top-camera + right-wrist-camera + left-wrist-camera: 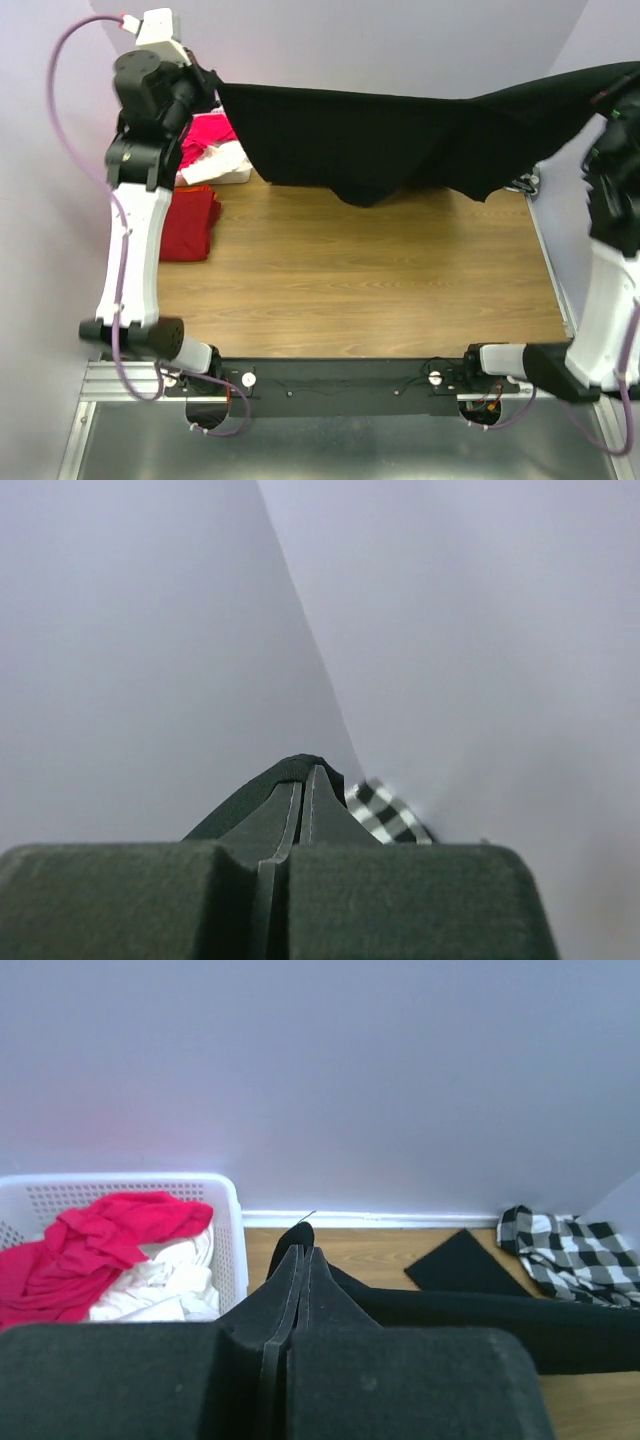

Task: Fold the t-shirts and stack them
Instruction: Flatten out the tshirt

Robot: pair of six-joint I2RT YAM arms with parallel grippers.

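Observation:
A large black t-shirt [400,140] hangs stretched in the air across the back of the wooden table [350,290], its lower edge sagging toward the wood. My left gripper [212,90] is shut on its left corner, and black cloth [450,1310] trails off to the right from the closed fingertips [303,1252]. My right gripper [612,98] is shut on the right end, held high, with a black fold [255,788] wrapped over its tip [303,772]. A dark-red t-shirt [190,222] lies folded on the table's left side, under the left arm.
A white basket [232,1230] holding pink-red and white cloth [100,1245] stands at the back left. A black-and-white checked cloth [575,1255] lies at the back right near the wall. A metal rail [548,260] runs along the table's right edge.

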